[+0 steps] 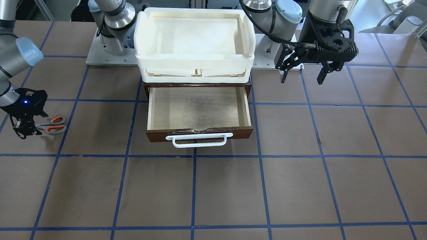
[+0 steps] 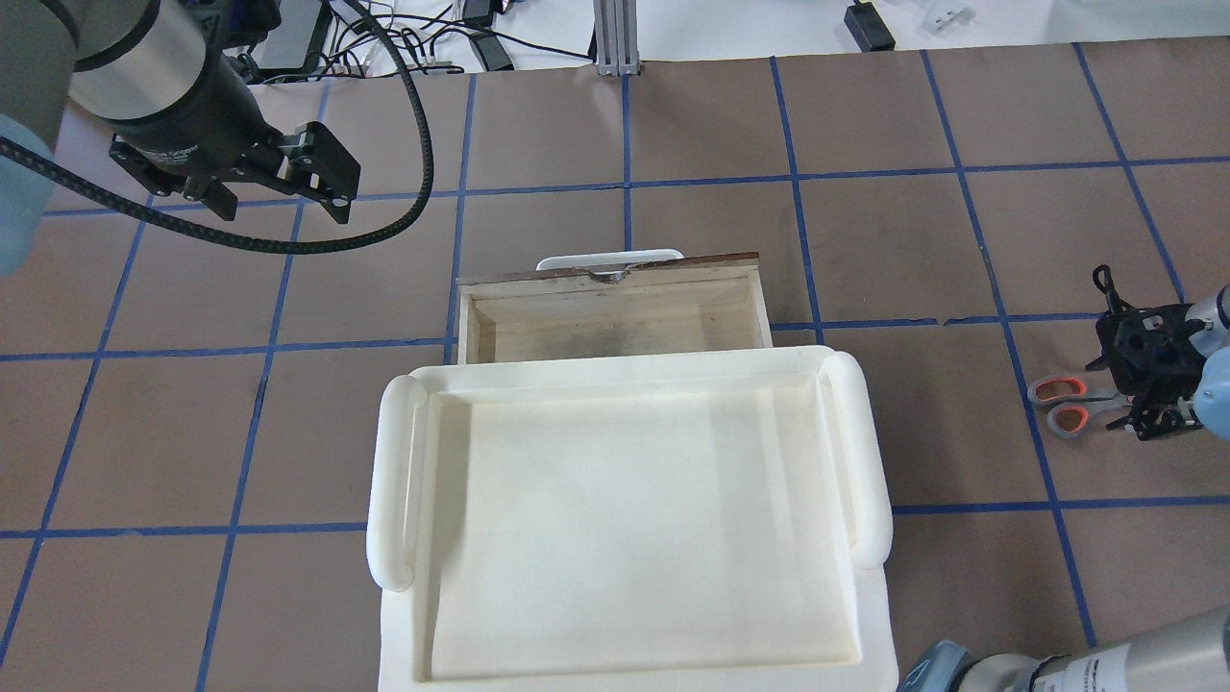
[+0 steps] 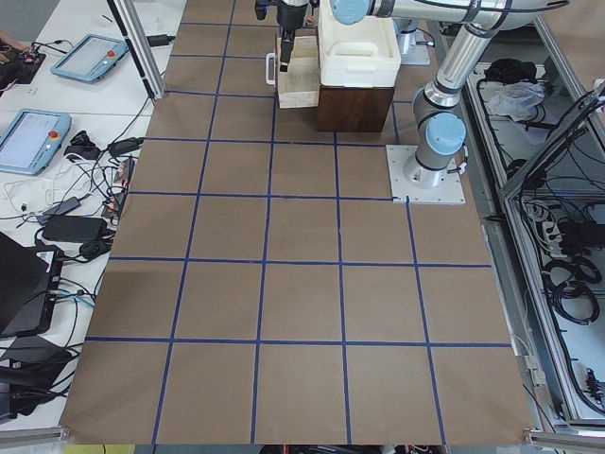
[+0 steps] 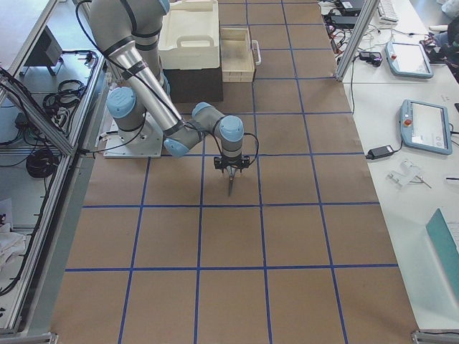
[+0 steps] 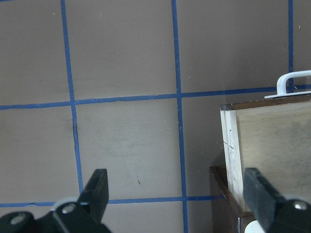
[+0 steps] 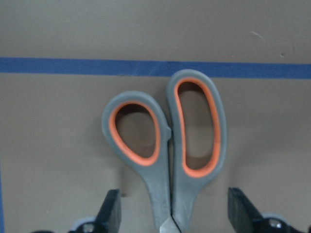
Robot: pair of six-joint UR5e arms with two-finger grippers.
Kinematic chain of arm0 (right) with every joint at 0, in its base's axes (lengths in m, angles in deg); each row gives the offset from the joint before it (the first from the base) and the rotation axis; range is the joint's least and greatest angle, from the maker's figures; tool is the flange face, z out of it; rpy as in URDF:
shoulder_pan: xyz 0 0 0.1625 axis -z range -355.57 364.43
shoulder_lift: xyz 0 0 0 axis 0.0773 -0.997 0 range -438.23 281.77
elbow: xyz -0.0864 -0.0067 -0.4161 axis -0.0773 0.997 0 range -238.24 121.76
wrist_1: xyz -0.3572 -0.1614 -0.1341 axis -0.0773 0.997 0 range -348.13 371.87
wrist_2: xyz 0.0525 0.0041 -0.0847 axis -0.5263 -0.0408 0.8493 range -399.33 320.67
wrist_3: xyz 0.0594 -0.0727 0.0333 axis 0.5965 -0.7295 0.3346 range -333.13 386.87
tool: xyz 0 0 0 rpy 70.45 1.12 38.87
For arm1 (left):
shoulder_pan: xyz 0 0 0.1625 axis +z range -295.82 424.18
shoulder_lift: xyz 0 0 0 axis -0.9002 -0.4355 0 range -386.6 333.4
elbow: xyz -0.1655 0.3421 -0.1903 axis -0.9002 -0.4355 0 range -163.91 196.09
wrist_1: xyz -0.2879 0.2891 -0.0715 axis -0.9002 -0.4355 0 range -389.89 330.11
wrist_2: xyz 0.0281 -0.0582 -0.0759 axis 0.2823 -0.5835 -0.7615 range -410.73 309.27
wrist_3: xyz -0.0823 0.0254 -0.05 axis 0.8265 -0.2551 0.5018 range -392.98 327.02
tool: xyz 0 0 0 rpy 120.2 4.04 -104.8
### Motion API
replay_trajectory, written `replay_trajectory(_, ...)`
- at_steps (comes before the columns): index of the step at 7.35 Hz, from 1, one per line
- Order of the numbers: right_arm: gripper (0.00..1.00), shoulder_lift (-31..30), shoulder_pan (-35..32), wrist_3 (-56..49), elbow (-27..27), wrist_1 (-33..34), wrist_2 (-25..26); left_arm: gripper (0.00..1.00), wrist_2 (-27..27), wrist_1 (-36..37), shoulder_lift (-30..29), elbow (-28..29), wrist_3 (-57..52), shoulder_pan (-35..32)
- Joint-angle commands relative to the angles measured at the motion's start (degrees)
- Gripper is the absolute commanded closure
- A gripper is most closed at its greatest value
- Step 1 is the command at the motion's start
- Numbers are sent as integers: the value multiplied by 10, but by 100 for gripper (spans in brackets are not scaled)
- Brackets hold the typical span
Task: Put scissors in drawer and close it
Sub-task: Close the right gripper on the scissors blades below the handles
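Seen from across the table, the right gripper (image 1: 23, 128) sits at about 9 o'clock from the drawer (image 1: 199, 111), low over the table (image 1: 300, 186), with its fingers spread to either side of the scissors (image 1: 51, 125). The scissors lie flat on the table, blades under the gripper and the grey, orange-lined handles pointing toward 3 o'clock. The wrist view shows both fingers (image 6: 111, 213) standing clear of the handle shanks, not touching them, so the jaws are wide and hold nothing. At the centre the drawer is pulled out, its pale interior bare, its white bar handle (image 1: 199, 139) at 6 o'clock. A white plastic tray (image 1: 195, 40) sits on top of the cabinet, at 12 o'clock from the drawer. At about 2 o'clock from the drawer the left gripper (image 1: 302, 75) hangs above the table, fingers wide apart and holding nothing.
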Motion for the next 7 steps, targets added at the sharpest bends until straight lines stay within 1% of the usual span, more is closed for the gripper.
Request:
replay_trajectory(1,21,1,6,-22,1,1,0,0,0,0,-1,0,0,0)
replay_trajectory(4,23,5,11,-17,0,3,1,0,0,-2,2,-1,0,0)
replay_trajectory(6,39,6,12,-19,0,1,1,0,-2,-2,2,-1,0,0)
replay_trajectory(7,44,6,13,-20,0,0,2,0,-2,-1,3,-1,0,0)
